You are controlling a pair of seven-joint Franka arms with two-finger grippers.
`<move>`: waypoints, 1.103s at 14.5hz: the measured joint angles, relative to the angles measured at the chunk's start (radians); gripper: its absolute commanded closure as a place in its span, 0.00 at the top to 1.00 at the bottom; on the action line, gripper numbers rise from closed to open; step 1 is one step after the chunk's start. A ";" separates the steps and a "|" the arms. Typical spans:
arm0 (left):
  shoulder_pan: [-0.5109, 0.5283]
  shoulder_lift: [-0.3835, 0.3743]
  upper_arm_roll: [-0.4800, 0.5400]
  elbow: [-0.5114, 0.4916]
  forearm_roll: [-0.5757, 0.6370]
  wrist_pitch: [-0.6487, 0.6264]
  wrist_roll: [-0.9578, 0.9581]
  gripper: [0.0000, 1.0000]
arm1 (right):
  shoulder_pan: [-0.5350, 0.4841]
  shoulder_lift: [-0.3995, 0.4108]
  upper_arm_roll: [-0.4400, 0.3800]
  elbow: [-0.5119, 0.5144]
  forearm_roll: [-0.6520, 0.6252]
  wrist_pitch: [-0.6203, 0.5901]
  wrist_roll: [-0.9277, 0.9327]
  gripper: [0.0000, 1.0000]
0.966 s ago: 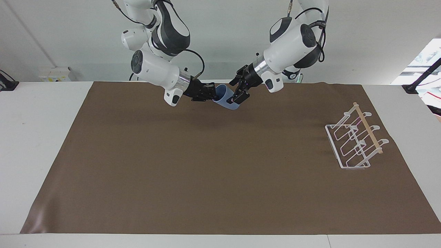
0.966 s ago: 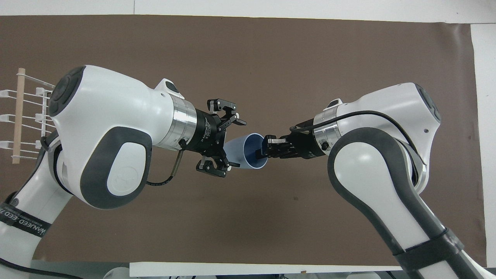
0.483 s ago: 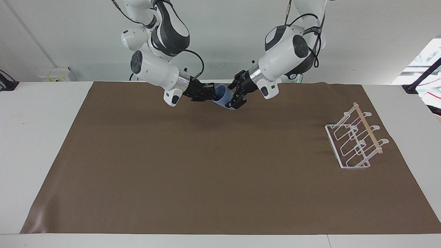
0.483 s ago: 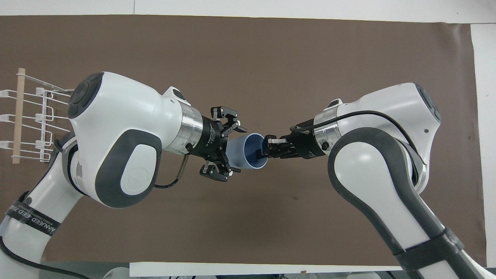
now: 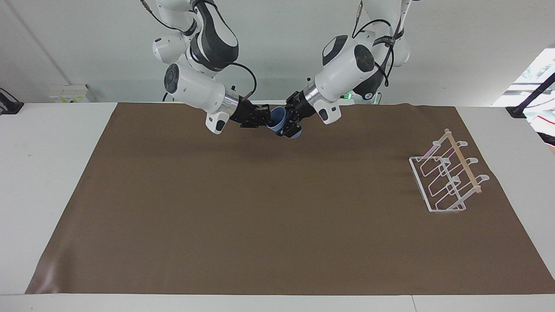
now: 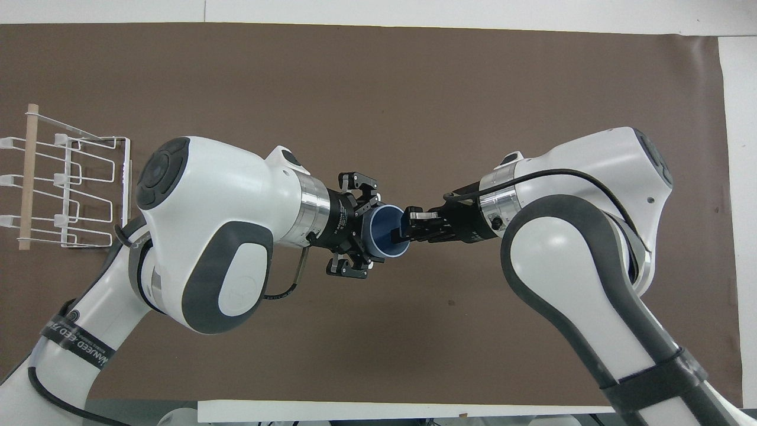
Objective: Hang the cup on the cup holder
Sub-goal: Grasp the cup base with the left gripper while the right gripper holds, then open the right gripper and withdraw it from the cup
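Observation:
The light-blue cup [image 5: 281, 125] [image 6: 387, 238] is held tilted in the air over the middle of the brown mat. My right gripper [image 5: 265, 118] [image 6: 406, 231] is shut on its rim, one finger inside the mouth. My left gripper [image 5: 290, 123] [image 6: 368, 233] is closed around the cup's body from the base end. The white wire cup holder [image 5: 446, 177] [image 6: 65, 195] with its wooden rod stands on the mat at the left arm's end of the table, well away from both grippers.
A brown mat [image 5: 260, 216] [image 6: 414, 89] covers most of the white table [image 5: 43, 173]. Both arms meet over the middle of the mat.
My left arm has moved in toward the cup, and its fingers have gone from wide open to closed around the cup's body. The right gripper and the cup have stayed put.

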 measured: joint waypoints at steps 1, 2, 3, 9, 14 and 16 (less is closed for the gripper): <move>0.000 0.000 0.000 0.000 0.000 0.000 0.000 0.00 | 0.000 0.000 0.000 0.000 0.000 0.000 0.000 0.00; 0.000 0.000 0.000 0.000 0.000 0.000 0.000 0.00 | 0.000 0.000 0.000 0.000 0.000 0.000 0.000 0.00; 0.000 0.000 0.000 0.000 0.000 0.000 0.000 0.00 | 0.000 0.000 0.000 0.000 0.000 0.000 0.000 0.02; -0.009 0.000 -0.003 -0.002 0.000 0.000 -0.021 0.00 | 0.001 0.000 0.001 0.006 0.002 0.004 0.000 0.99; -0.011 0.000 0.001 -0.002 0.007 0.005 -0.031 0.00 | -0.059 -0.016 -0.010 0.035 -0.130 0.013 0.000 0.99; -0.011 0.000 0.005 0.001 0.120 -0.028 -0.034 0.00 | -0.117 -0.045 -0.015 0.045 -0.304 0.012 0.000 0.99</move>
